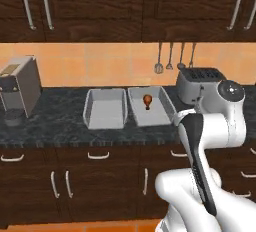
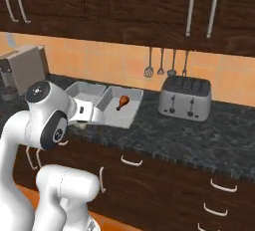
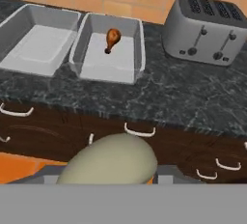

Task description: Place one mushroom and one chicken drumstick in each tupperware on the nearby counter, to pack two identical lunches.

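Note:
Two grey tupperware containers stand side by side on the black marbled counter (image 3: pixel 183 97). The left tupperware (image 3: pixel 34 49) holds nothing. The right tupperware (image 3: pixel 140 49) has one reddish-brown chicken drumstick (image 3: pixel 112 38) at its far end, also seen as the drumstick (image 1: pixel 147 100) from the base. My gripper (image 3: pixel 110 172) is shut on a beige mushroom (image 3: pixel 113 158), which covers most of the fingers. The hand hovers in front of the counter's edge, over the drawer fronts, short of the right tupperware (image 2: pixel 119 110).
A silver toaster (image 3: pixel 205 27) stands on the counter right of the containers, with utensils (image 1: pixel 170 58) hanging on the wall behind. A coffee machine (image 1: pixel 20 88) sits at the far left. Dark cabinets hang above the counter.

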